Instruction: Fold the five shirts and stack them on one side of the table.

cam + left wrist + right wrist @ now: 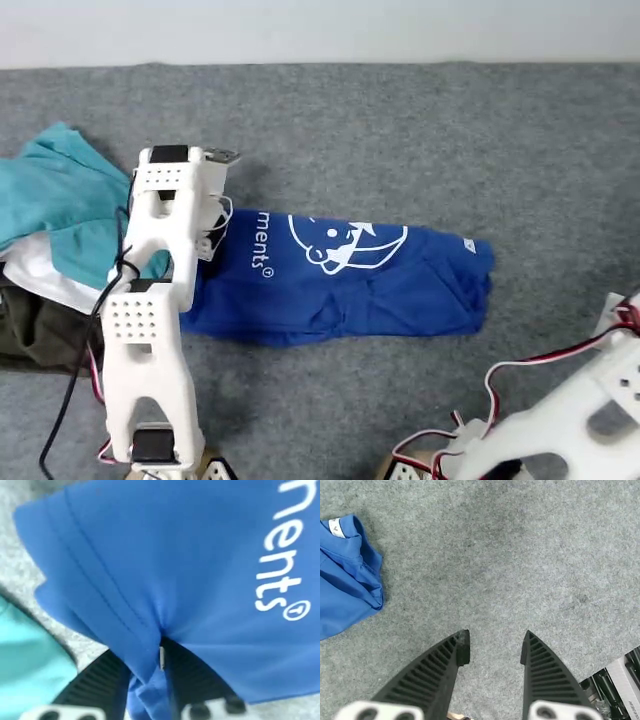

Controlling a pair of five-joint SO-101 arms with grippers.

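In the high view, the blue shirt lay on the grey desk, narrowed into a band but not yet a finished square. Its long axis ran across the desk from one arm's side to the other, with its label at the end nearer the right arm. Just beyond its opposite end, a teal shirt, a white shirt and a dark shirt sat crumpled in a heap. I judged that no stack had been started and most of the folding remained. The left pincer sat at that heap-side end.

In the left wrist view, the left pincer pinched a gathered hem of the blue shirt, with the teal shirt beside it.

In the right wrist view, the right pincer hung spread over bare desk near the blue shirt's labelled end.
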